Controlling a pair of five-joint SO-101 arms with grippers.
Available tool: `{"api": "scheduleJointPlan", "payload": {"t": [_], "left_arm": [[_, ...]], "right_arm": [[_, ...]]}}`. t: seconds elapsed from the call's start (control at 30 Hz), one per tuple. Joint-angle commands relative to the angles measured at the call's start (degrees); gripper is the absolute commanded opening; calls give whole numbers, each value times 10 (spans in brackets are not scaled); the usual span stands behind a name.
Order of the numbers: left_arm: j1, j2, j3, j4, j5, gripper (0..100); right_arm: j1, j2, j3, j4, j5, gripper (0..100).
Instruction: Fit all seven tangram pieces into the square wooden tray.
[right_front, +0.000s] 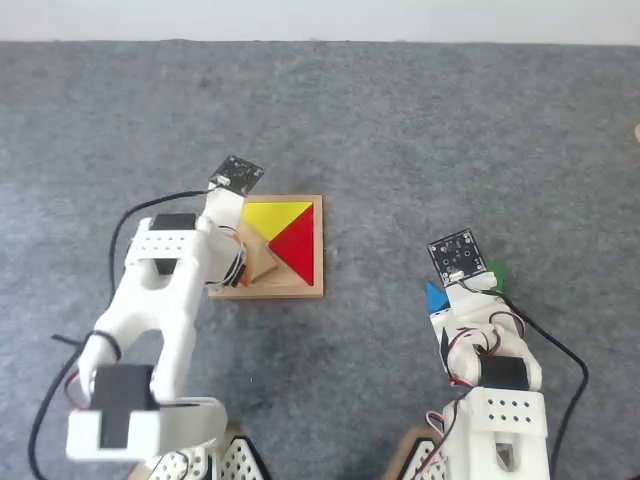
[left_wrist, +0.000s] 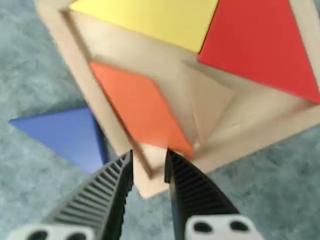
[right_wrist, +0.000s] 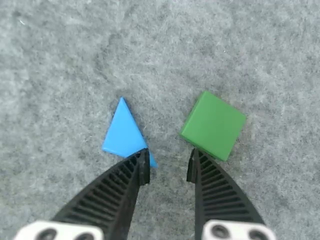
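Shown were a pale bare-wood tray (left_wrist: 79, 65), a yellow triangle (left_wrist: 150, 17), a red triangle (left_wrist: 260, 45), an orange parallelogram (left_wrist: 140, 107), an unpainted tan triangle (left_wrist: 210, 100), a dark blue triangle (left_wrist: 65, 132), a light blue triangle (right_wrist: 122, 132), a green square (right_wrist: 213, 125) and a mottled grey table cover (right_wrist: 200, 40).

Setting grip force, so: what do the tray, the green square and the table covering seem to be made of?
Tray: bare pale wood, matte, faint grain showing.
Green square: likely painted wood, smooth even coat, crisp edges; plastic is possible.
Table covering: grey felt or short carpet, fuzzy mottled fibres.
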Motion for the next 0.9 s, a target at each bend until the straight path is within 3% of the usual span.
{"api": "scheduleJointPlan", "payload": {"t": [0.0, 0.27, 0.63, 0.87], "left_arm": [[1, 34, -25, -24, -3, 98], [-4, 96, -116, -22, 10, 98], [-65, 130, -225, -5, 14, 97], [-24, 101, -240, 61, 18, 97]], "right_arm": [[1, -9, -12, -5, 6, 144], [1, -9, -12, -5, 6, 144], [0, -9, -12, -6, 6, 144], [0, -9, -12, -7, 6, 144]]}}
